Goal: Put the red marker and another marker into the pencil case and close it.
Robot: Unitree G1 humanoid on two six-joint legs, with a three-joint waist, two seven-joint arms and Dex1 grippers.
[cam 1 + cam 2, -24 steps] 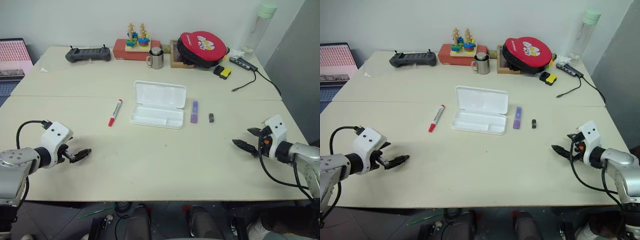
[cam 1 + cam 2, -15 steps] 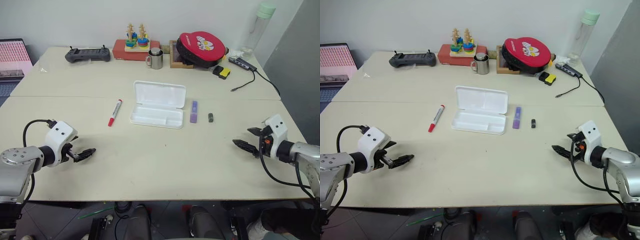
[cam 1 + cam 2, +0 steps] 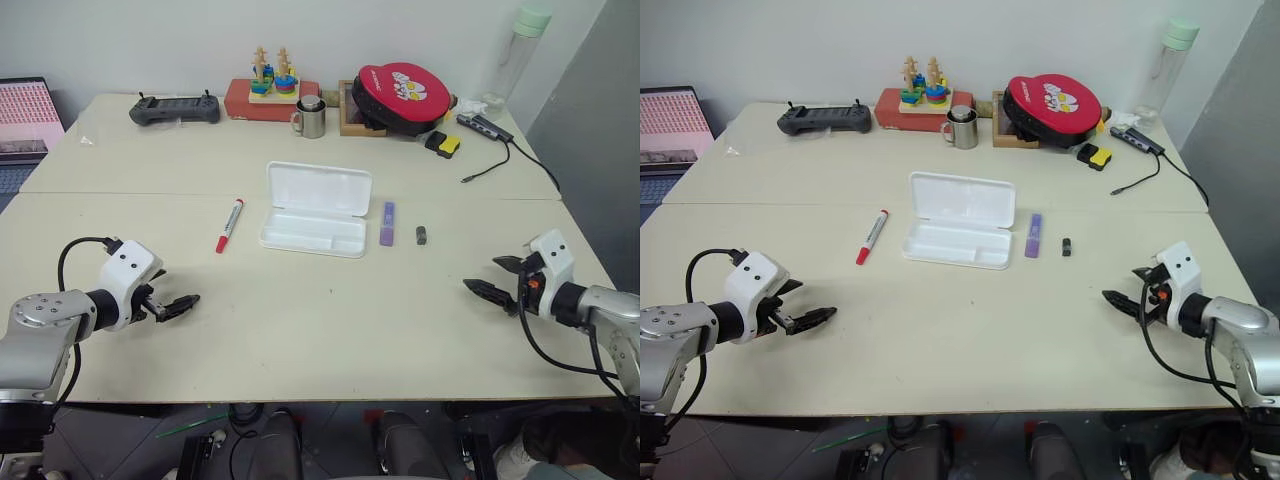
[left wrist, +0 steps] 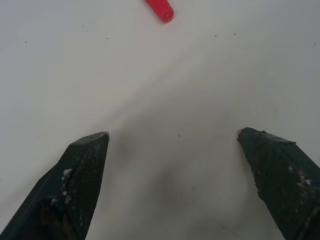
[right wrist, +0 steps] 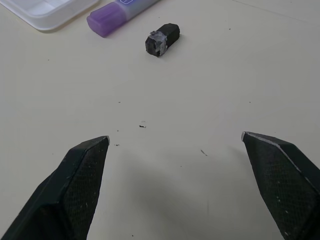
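your slim white marker w/ red cap lies left of the open white plastic pencil case, chunky purple marker just right of it. left gripper & right gripper both spread wide, empty, well short of them.

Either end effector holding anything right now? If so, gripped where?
Nothing held. Left end effector and right end effector are both open over bare table; red marker lies untouched.
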